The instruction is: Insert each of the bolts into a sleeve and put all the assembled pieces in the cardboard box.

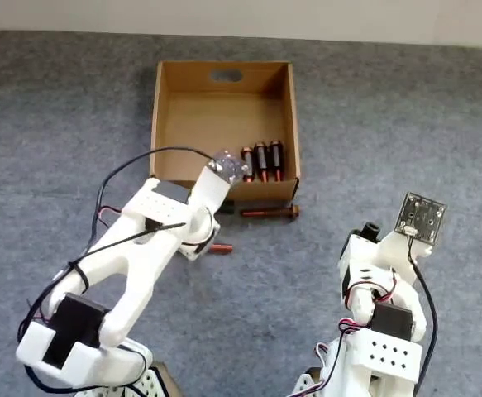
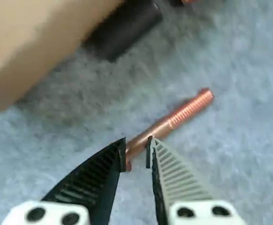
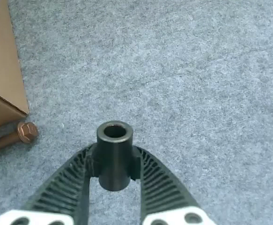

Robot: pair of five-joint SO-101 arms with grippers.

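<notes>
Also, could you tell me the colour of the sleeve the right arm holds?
The sleeve is black; right wrist view.

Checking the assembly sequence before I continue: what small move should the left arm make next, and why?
Probably close on the bolt on the carpet: the left gripper has its end between its open jaws, and the right gripper holds a sleeve with its bore open, ready to receive it.

A: Bright, soft light from above; the grey surface (image 1: 406, 124) looks evenly lit.
B: Shadows?
A: Faint ones under the left arm (image 1: 141, 248) and along the cardboard box (image 1: 216, 124) walls. The bolt (image 2: 173, 119) has a mild sheen, and the sleeve (image 3: 114, 159) bore is dark.
</notes>
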